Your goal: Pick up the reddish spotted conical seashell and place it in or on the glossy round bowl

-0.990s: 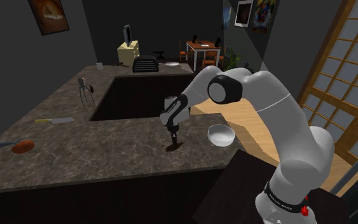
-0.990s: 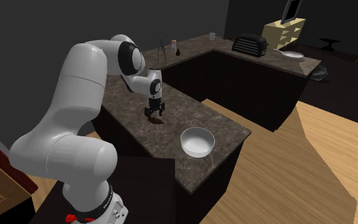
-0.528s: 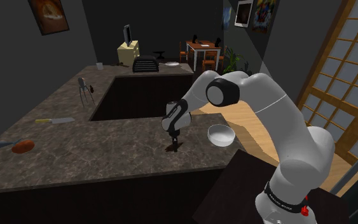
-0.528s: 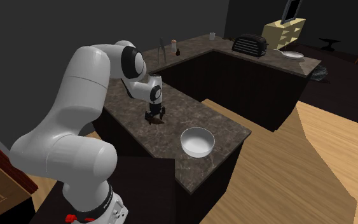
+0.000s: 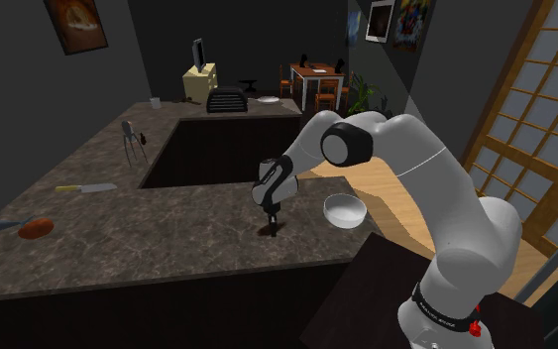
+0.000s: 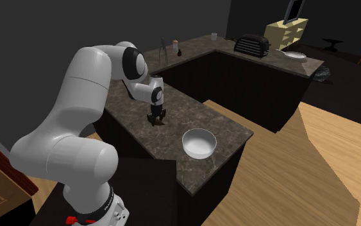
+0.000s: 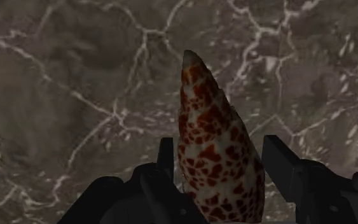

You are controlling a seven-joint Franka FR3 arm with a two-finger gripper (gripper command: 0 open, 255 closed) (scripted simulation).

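On the marbled countertop (image 7: 75, 76), the gripper (image 7: 220, 147) is straddling the red-spotted cone shell (image 7: 209, 127), fingers (image 7: 285, 167) apart and holding nothing; closing unevenly, they may be risking the taper slipping free.

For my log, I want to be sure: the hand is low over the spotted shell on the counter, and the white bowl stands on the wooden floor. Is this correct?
Not quite. The bowl stands on the counter, near its end, not on the floor; the second exterior view shows this. The rest holds: the hand is low over the shell on the counter.
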